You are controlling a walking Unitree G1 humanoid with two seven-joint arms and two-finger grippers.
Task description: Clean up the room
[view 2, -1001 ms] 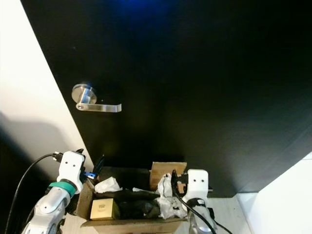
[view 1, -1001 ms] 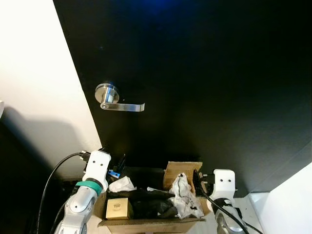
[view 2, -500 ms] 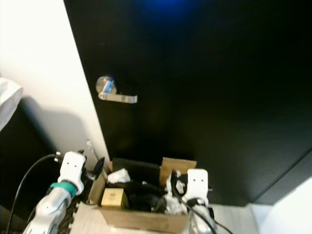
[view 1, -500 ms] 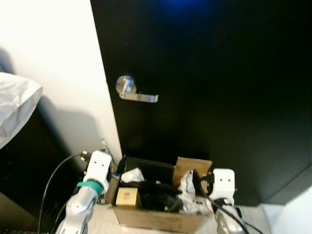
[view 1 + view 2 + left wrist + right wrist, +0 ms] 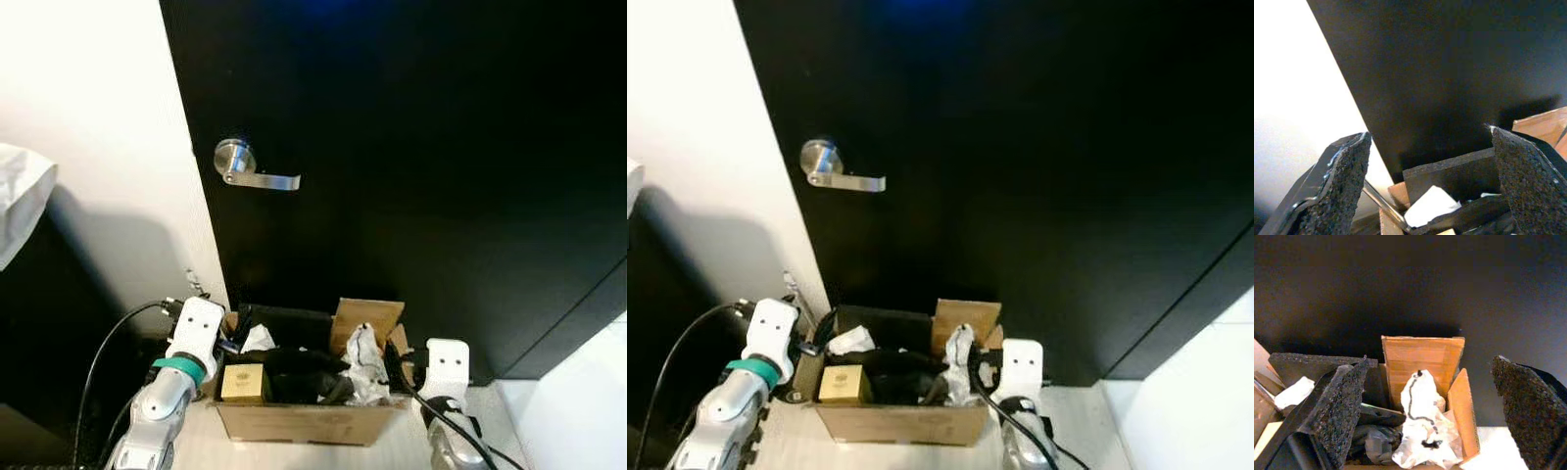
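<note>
An open cardboard box (image 5: pixel 309 423) sits low in front of a black door (image 5: pixel 421 147). It holds crumpled white paper (image 5: pixel 364 367), a small tan carton (image 5: pixel 245 382), a white tissue (image 5: pixel 258 338) and dark items. My left gripper (image 5: pixel 238 328) is at the box's left end, its fingers (image 5: pixel 1342 166) spread wide, open. At the right end is my right gripper (image 5: pixel 397 360), also open, with the box's raised flap (image 5: pixel 1422 362) and the paper seen beyond its pads (image 5: pixel 1339 401). Whether either gripper touches the box I cannot tell.
A silver lever handle (image 5: pixel 257 177) is on the door above the box. A white wall (image 5: pixel 98 117) stands to the left, with white fabric (image 5: pixel 20 196) over dark furniture. Pale floor (image 5: pixel 578 411) shows at the lower right.
The camera has swung, so door and handle sit further left in view than half a second ago. The box has shifted too, while both arms keep the same places in view.
</note>
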